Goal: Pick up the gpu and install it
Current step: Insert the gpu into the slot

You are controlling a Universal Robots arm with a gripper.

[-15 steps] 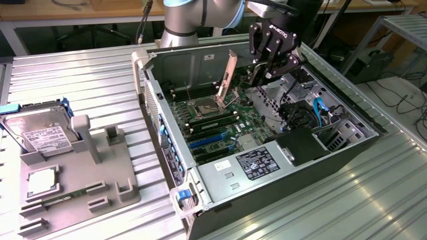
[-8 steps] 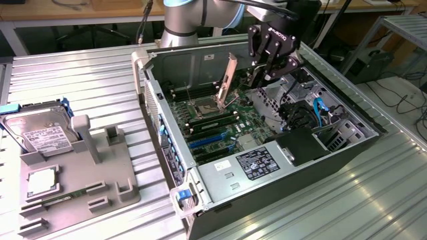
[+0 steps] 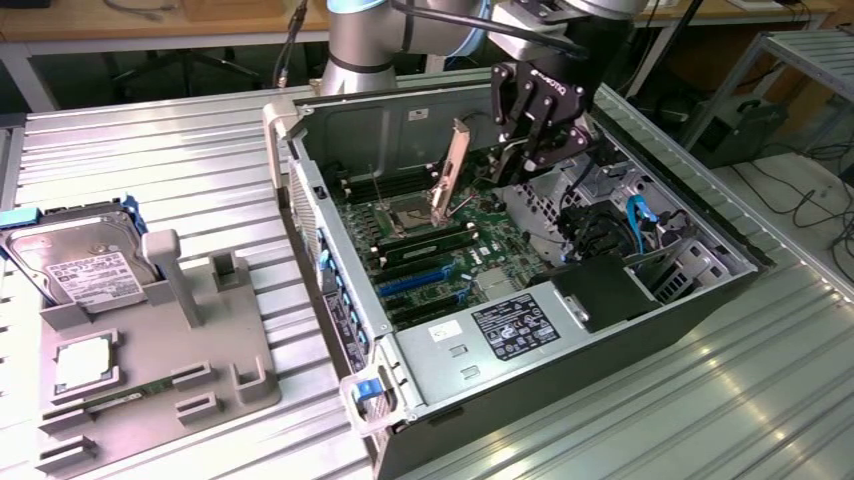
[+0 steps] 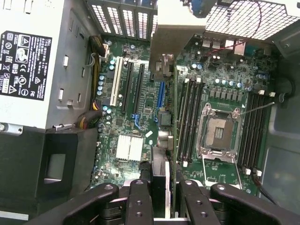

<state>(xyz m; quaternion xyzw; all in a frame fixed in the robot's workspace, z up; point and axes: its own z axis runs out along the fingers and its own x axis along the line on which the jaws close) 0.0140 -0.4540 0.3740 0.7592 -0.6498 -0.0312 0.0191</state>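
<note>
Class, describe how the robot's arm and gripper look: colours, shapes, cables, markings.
The arm is a silvery-grey tube with a light blue joint cap, and a black cable hangs beside it. The gripper is black, with jointed, linked fingers studded with round pivot pins, and small white lettering on its body.

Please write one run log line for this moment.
gripper: shut on gpu | gpu: held above motherboard | case: open | installed: not yet
</note>
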